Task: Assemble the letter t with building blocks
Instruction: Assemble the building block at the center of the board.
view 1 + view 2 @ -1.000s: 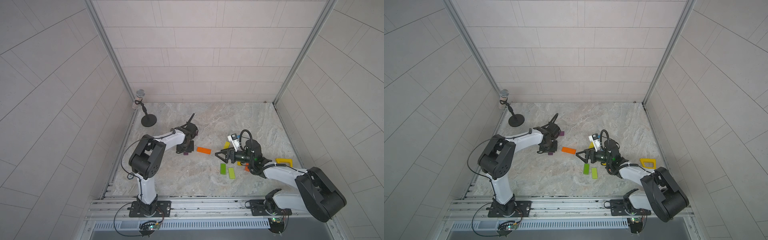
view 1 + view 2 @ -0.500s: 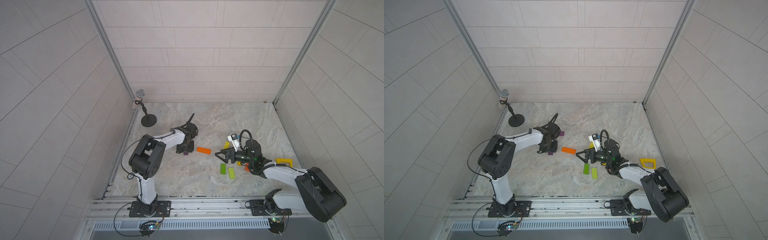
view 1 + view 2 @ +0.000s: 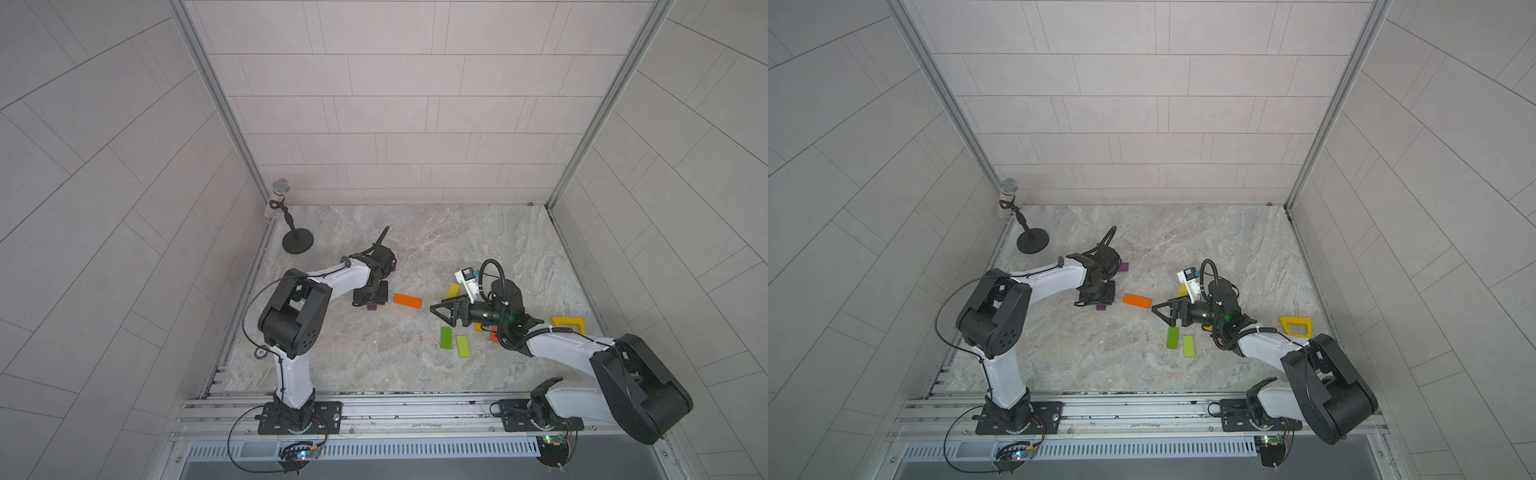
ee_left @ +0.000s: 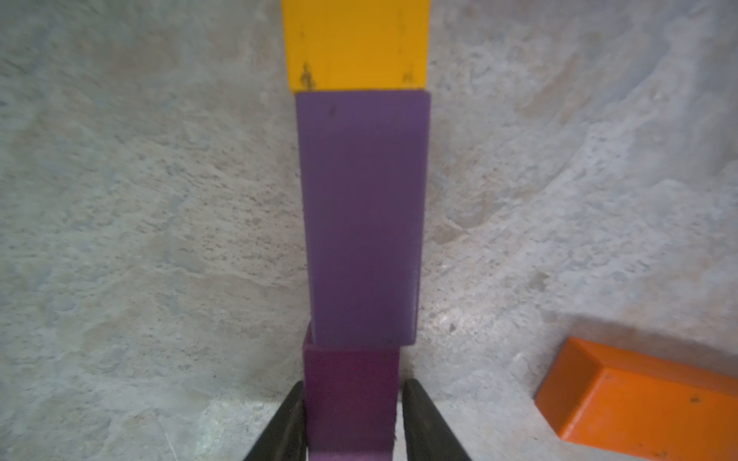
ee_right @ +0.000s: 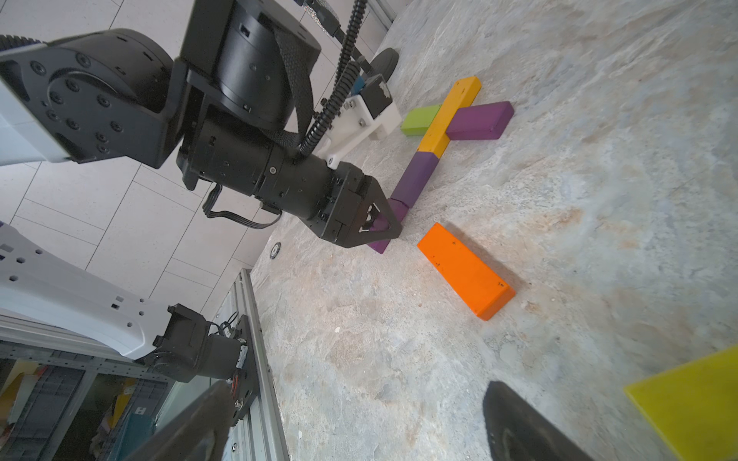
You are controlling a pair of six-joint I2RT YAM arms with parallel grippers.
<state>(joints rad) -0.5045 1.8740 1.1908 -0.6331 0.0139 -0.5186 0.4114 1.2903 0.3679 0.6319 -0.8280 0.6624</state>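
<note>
Top views: t's stem under my left arm.
Flat orange rectangular block (image 3: 407, 300) lies loose, left gripper (image 3: 370, 304) at its 9 o'clock, right gripper (image 3: 436, 309) at its 3 o'clock, spread empty. Left wrist: fingers (image 4: 287, 427) flank the dark magenta end block (image 4: 351, 399), butted to the purple stem block (image 4: 361, 215) and yellow block (image 4: 355, 44) to lengthen the stem; clamped or freed, I cannot tell. Right wrist: lime block (image 5: 419, 119) and purple crossbar block (image 5: 479, 121) form the crossbar.

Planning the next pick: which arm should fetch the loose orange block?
Right, probably: the right jaws stand open and empty, pointing at the orange block; the left jaws straddle the dark purple block.
</note>
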